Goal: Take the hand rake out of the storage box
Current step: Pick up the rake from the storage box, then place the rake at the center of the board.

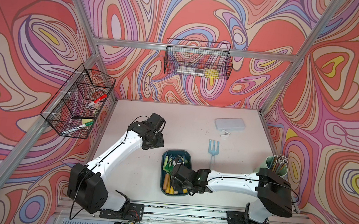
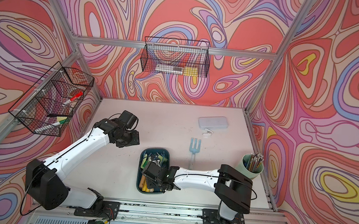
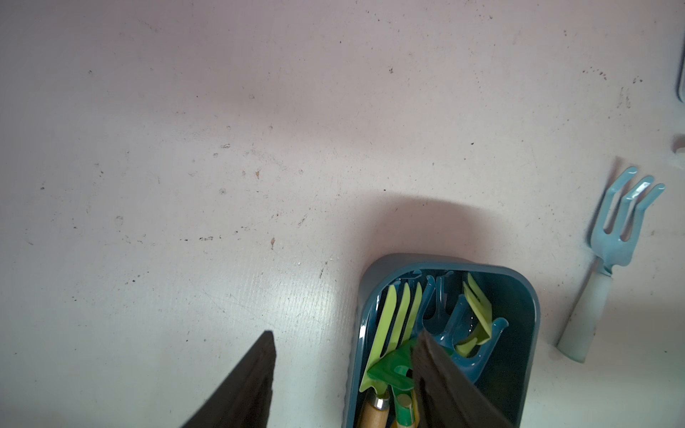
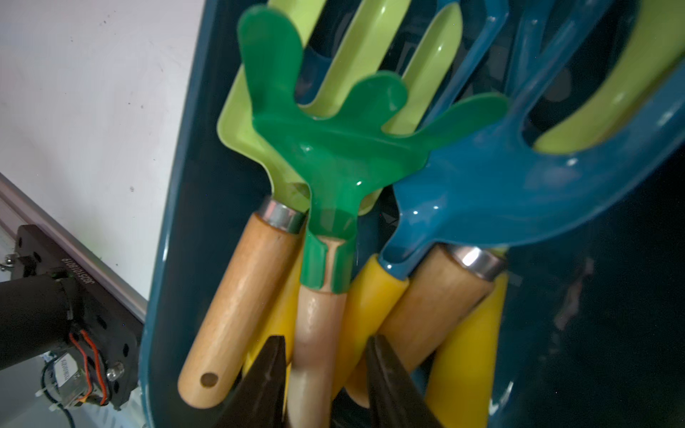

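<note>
The storage box [image 1: 162, 173] is a dark teal tray near the table's front, holding several hand tools. On top lies a hand rake [image 4: 333, 148] with a dark green head and a pale wooden handle [image 4: 315, 333]. My right gripper [image 4: 326, 341] reaches down into the box with its jaws astride that handle. One finger touches it and a small gap shows at the other. In both top views the right wrist [image 1: 183, 175] covers much of the box's right part. My left gripper [image 3: 346, 335] hangs open above the table beside the box's far left corner, holding nothing.
A light blue three-tined fork [image 1: 213, 146] lies on the table just right of the box. A flat white case [image 1: 229, 124] and a white clip [image 1: 225, 134] sit further back. A green cup of pencils [image 1: 276, 167] stands at the right edge. Wire baskets [image 1: 79, 101] hang on the walls.
</note>
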Tool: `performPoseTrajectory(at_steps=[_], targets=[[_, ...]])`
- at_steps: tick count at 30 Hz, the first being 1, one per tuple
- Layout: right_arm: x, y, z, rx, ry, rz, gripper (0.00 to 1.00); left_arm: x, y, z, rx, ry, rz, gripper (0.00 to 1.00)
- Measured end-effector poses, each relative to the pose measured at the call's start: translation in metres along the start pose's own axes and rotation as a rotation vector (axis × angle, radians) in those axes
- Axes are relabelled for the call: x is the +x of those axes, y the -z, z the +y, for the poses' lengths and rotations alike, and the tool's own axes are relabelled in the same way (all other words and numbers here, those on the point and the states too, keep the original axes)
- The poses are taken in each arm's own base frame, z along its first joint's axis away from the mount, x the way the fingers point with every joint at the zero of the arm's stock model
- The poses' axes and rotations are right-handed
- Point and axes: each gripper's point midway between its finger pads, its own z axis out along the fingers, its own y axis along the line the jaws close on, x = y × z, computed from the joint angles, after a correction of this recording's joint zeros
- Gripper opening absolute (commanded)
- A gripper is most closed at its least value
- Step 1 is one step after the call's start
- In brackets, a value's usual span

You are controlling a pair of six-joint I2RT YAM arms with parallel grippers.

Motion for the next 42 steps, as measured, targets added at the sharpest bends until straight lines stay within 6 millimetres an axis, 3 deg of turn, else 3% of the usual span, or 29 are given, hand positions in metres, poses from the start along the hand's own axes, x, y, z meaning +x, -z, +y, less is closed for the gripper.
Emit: performPoseTrajectory(at_steps=[6,12,21,25,29,34,38,42], targets=[[0.0,-0.001,0.001,-0.001,-0.023,0.002,0.14,-0.003,0.002,0.004,0.003,0.008,-0.006,0.63],[-0.005,0.006,0.001,0.007,-0.027,-0.019,0.1,-0.007,0.003,0.006,0.007,0.012,-0.007,0.62],[-0.046,0.065,0.019,-0.042,-0.018,-0.173,0.1,-0.02,0.012,0.003,0.026,0.022,-0.042,0.62],[-0.063,0.089,0.014,-0.032,-0.017,-0.246,0.09,-0.023,0.014,0.003,0.028,0.026,-0.048,0.63],[-0.096,0.111,-0.021,0.014,-0.088,-0.344,0.08,-0.025,0.015,0.005,0.016,0.026,-0.06,0.62],[-0.139,0.128,-0.096,0.13,-0.241,-0.479,0.07,-0.028,0.016,0.009,-0.01,0.024,-0.08,0.62],[-0.152,0.108,-0.125,0.208,-0.285,-0.484,0.07,-0.028,0.016,0.01,-0.013,0.024,-0.083,0.62],[-0.145,0.07,-0.146,0.268,-0.311,-0.432,0.07,-0.029,0.016,0.01,-0.012,0.025,-0.083,0.63]])
